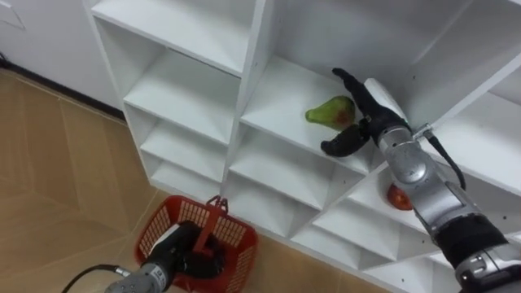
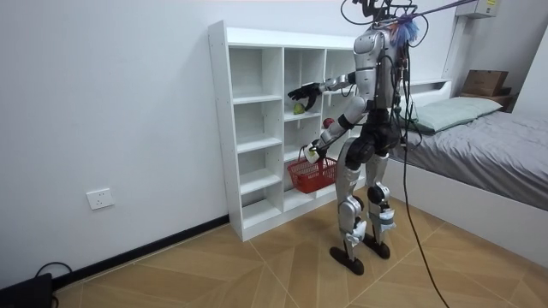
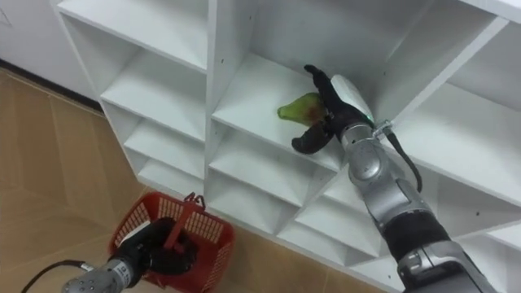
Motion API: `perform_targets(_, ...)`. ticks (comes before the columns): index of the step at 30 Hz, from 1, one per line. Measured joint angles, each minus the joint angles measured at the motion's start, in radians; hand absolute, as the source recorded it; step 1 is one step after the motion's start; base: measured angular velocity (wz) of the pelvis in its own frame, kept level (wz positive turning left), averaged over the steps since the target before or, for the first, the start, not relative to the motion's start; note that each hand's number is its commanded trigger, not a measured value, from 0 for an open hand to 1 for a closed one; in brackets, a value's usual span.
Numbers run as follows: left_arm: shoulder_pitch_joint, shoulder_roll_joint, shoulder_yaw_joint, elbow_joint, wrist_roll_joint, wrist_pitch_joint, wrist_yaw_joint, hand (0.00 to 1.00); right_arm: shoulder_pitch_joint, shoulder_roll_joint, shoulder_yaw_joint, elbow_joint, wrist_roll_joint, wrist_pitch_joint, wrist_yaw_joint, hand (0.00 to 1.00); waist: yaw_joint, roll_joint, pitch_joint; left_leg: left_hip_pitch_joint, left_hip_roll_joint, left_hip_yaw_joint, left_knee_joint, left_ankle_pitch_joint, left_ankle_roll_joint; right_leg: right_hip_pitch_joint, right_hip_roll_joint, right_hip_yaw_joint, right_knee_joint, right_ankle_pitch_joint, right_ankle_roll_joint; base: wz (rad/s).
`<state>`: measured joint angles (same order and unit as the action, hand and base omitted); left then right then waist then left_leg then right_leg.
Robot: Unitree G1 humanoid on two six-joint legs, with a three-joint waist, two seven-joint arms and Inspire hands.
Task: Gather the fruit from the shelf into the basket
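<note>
Green pear (image 1: 328, 111) sat about midway between a closet (image 1: 244, 98) shelf's front edge and back wall, right hand (image 1: 364, 106) spread open just beside it, left hand (image 1: 189, 247) curled round the handle of the red basket (image 1: 236, 244).

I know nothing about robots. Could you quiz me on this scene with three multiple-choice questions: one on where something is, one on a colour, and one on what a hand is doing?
1. Where is the pear?
A. on a shelf
B. on a chair
C. on a table

2. What colour is the basket?
A. blue
B. red
C. white

3. What is the left hand doing?
A. waving
B. hanging empty
C. holding the basket's handle

Answers:
1 A: the pear lies in a shelf compartment, at the open right hand.
2 B: its mesh walls are red.
3 C: its fingers curl round the handle.
</note>
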<state>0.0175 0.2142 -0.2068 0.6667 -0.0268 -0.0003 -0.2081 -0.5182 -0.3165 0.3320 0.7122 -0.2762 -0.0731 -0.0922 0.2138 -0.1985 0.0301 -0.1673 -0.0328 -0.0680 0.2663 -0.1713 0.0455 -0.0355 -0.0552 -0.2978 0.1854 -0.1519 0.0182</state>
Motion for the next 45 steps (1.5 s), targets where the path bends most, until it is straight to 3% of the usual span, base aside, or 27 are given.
perform_targets(11,-0.004,-0.001,0.007,0.0,0.0,0.0,0.0,1.0,-0.061,-0.003,0.0,0.05,-0.029,-0.003,-0.035,0.0,0.007,0.002,0.0032,-0.055,0.001,0.001,0.007,0.015,-0.006,-0.049,0.0,-0.007,0.002,0.001,-0.001,0.0)
perform_targets(17,-0.009,-0.004,0.006,0.0,-0.002,0.0,-0.001,1.0,-0.093,-0.006,0.0,0.081,-0.046,-0.005,-0.043,0.0,0.01,0.007,0.0157,-0.069,0.003,0.0,0.009,0.02,-0.008,-0.057,0.002,-0.014,0.001,0.004,-0.006,0.01)
perform_targets(31,-0.033,-0.011,0.005,0.0,-0.001,0.0,0.0,1.0,-0.108,-0.013,-0.002,0.086,-0.047,-0.016,-0.056,0.0,0.012,0.006,0.0163,-0.101,0.003,0.003,0.009,0.034,-0.009,-0.093,0.002,-0.01,0.004,0.012,-0.019,-0.01)
perform_targets(45,-0.047,-0.009,0.005,0.0,-0.002,0.007,0.003,1.0,-0.132,-0.014,-0.003,0.122,-0.045,0.002,0.018,0.0,0.016,0.004,0.0149,-0.101,0.004,0.002,0.007,0.044,-0.01,-0.101,0.001,-0.007,0.02,0.012,-0.02,0.0)
